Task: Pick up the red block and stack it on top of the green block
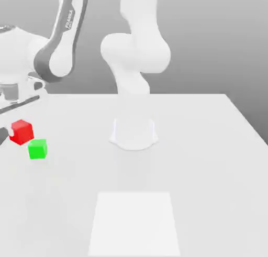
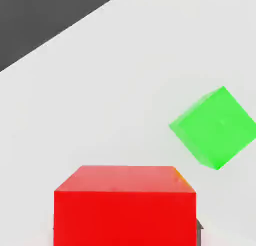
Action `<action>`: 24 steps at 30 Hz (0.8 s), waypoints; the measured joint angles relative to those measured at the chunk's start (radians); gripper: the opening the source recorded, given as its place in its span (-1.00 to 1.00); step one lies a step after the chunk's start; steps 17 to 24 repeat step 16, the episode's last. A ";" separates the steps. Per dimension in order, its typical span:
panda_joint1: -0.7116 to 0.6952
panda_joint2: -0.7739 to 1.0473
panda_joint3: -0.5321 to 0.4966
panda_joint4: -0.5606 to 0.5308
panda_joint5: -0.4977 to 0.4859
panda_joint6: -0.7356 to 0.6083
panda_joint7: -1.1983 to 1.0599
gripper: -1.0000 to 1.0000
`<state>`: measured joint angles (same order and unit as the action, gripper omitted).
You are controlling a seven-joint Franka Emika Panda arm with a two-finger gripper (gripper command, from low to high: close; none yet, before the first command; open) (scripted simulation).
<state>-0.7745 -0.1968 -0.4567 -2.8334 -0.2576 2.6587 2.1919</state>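
At the exterior view's far left, my gripper (image 1: pixel 20 131) is shut on the red block (image 1: pixel 22 132), a small bright red cube. In the hand view the red block (image 2: pixel 125 205) sits very close to the camera, with a dark fingertip (image 2: pixel 199 227) showing at one of its lower corners. The green block (image 1: pixel 37 148), a cube of about the same size, rests on the white table just in front of the red one and slightly toward the exterior view's right. The two blocks are apart. From the hand, the green block (image 2: pixel 215 127) lies off to one side, turned at an angle.
My arm's white base (image 1: pixel 133 133) stands at the table's middle. A paler square patch (image 1: pixel 133 222) lies on the table (image 1: pixel 209 161) near its front edge. The hand view shows the table's edge with dark floor (image 2: pixel 40 14) beyond it.
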 joint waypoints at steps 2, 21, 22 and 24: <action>-0.060 -0.029 -0.030 -0.034 0.005 0.002 0.067 -1.00; 0.007 0.248 -0.040 -0.042 0.388 0.261 -0.165 1.00; 0.007 0.248 -0.040 -0.042 0.388 0.261 -0.165 1.00; 0.007 0.248 -0.040 -0.042 0.388 0.261 -0.165 1.00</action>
